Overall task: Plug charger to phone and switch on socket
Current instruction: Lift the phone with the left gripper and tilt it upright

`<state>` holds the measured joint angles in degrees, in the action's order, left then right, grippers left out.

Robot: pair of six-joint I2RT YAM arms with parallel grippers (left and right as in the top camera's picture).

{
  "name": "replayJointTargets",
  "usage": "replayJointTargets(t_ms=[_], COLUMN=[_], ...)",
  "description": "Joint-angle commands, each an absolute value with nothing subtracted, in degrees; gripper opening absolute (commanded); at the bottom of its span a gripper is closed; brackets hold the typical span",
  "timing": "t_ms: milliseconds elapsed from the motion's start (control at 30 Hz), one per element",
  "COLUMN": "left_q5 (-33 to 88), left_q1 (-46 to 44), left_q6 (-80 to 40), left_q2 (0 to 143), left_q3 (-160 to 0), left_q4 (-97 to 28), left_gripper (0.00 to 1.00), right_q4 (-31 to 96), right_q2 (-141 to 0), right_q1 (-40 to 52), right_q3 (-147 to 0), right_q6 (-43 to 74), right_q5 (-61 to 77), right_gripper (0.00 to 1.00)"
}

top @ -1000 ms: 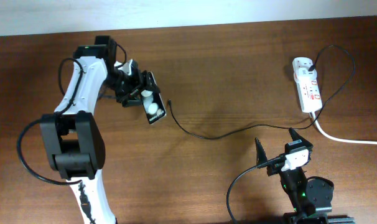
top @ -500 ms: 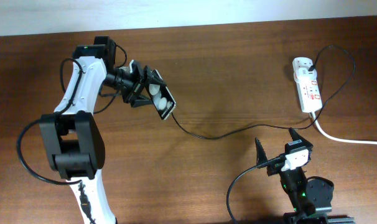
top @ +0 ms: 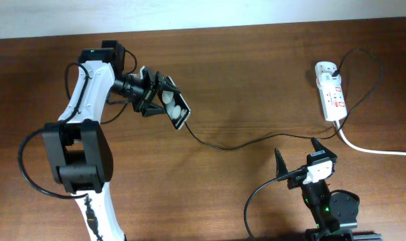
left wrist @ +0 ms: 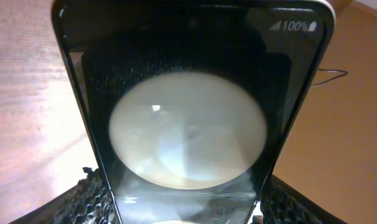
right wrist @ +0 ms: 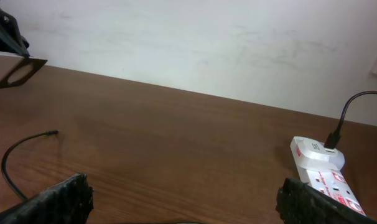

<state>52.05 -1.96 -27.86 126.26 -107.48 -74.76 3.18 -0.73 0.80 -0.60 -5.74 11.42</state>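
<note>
Overhead view: we saw the left arm (top: 89,87) bent up from the near edge and turned across the table (top: 243,60). Its left gripper (top: 164,102) pinched the phone (top: 177,111) by its sides, and the phone was tilted. The charger (top: 236,145) ran as a thin black line from close by the phone's lower end to the white adapter (top: 325,69) on the socket (top: 331,94) at the far right, well apart from the phone. The right gripper (top: 299,157) sat near the front edge, spread wide and holding nothing.

Left wrist view: the phone's dark glass filled the middle of the frame. It stood between the padded fingers (left wrist: 92,199), with a round white spot on its face and a full-battery mark at its top corner. Brown wood showed on either side.

Right wrist view: the two fingers stood far apart over bare wood. The charger's loose tip lay on the table at the left. The socket lay at the right with the adapter plugged in. A pale wall (right wrist: 176,43) closed off the far side.
</note>
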Motion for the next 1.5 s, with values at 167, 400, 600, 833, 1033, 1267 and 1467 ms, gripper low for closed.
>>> replayJointTargets(t_ms=[167,400,600,833,1033,1267,1467], left_q5=[59.22,67.94,69.76,72.77,74.72,76.31,76.31], left_q1=[-1.8,-1.8,-1.8,-1.8,-1.8,-1.8,-1.8], left_q6=[-37.41,-40.69,-46.76,-49.74,-49.76,-50.13,-50.15], left_q2=[126.63,126.63,126.63,126.63,126.63,126.63,126.63], left_q3=[-109.12,-109.12,-109.12,-109.12,-109.12,-109.12,-109.12], left_q4=[-77.28,-77.28,-77.28,-77.28,-77.28,-77.28,-77.25], left_gripper=[0.0,0.0,0.0,0.0,0.0,0.0,0.0], right_q4=[3.57,3.57,3.57,3.57,3.57,3.57,3.57], right_q2=[-0.25,-0.25,-0.25,-0.25,-0.25,-0.25,-0.25], right_q1=[1.21,1.21,1.21,1.21,1.21,1.21,1.21], right_q3=[-0.32,-0.32,-0.32,-0.32,-0.32,-0.32,-0.32], right_q6=[-5.13,-5.13,-5.13,-5.13,-5.13,-5.13,-5.13], right_q5=[11.49,11.49,11.49,11.49,11.49,11.49,11.46], right_gripper=[0.99,0.98,0.99,0.99,0.99,0.99,0.99])
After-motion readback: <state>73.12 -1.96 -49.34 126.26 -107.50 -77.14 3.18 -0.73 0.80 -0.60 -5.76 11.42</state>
